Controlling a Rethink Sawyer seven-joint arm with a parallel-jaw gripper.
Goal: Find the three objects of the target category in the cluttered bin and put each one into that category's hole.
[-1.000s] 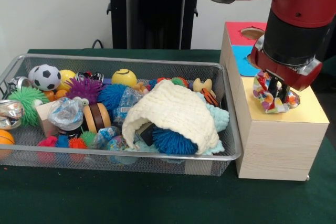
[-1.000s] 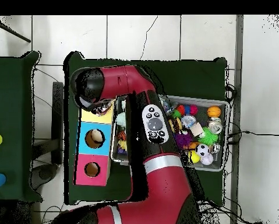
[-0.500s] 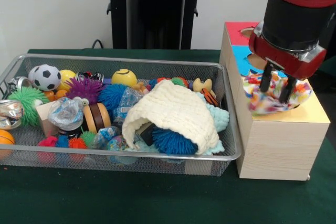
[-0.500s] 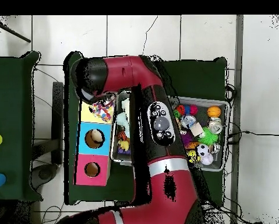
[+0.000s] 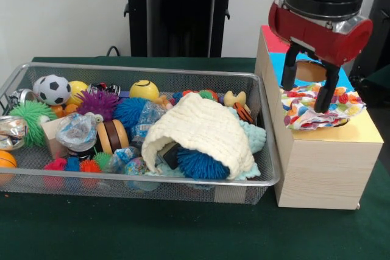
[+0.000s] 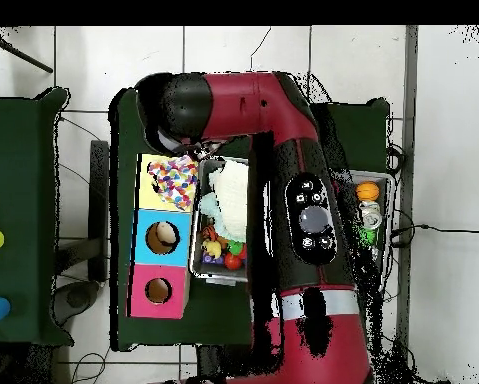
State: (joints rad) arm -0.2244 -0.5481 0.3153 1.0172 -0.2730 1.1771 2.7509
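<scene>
My gripper (image 5: 304,97) is open and empty, its two black fingers hanging just above a white polka-dot cloth (image 5: 320,108). The cloth lies spread on the yellow face (image 5: 361,131) of the wooden box and covers its round hole, which is hidden. In the overhead view the cloth (image 6: 175,180) lies on the yellow face (image 6: 148,196), with my arm over the bin. The wire mesh bin (image 5: 140,69) stands left of the box, full of toys. I cannot make out any other polka-dot fabric pieces in the bin.
A cream waffle cloth (image 5: 204,127) lies over a mint cloth (image 5: 255,137) and a blue spiky ball (image 5: 198,165) at the bin's right end. Balls and spiky toys fill its left. The box's blue-faced hole (image 5: 311,71) and red face (image 5: 275,38) lie behind the yellow one.
The gripper, shut on the polka-dot cloth over the yellow face a second ago, has opened and risen. The cloth has dropped and now lies spread over the hole.
</scene>
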